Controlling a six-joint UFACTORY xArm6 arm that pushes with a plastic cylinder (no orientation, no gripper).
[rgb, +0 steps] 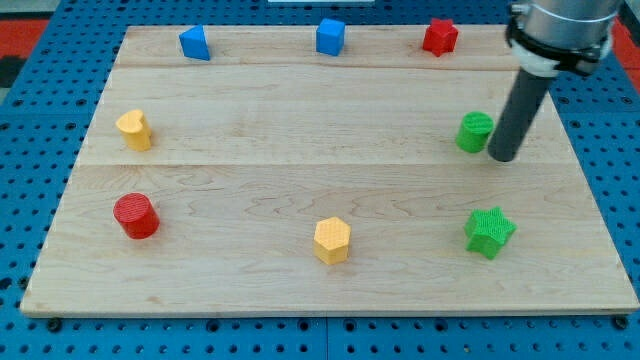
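Observation:
My tip (503, 157) rests on the wooden board (300, 170) at the view's right, right beside the green cylinder (475, 132), on its right side, touching or nearly touching it. The green star (489, 231) lies below the tip. A red star (439, 37) stands at the view's top right. The yellow hexagonal block (332, 240) sits low in the middle, far to the tip's left.
A blue cube (330, 36) and a blue wedge-like block (194, 43) stand along the view's top. A yellow block (134, 129) and a red cylinder (134, 216) are at the view's left. Blue pegboard surrounds the board.

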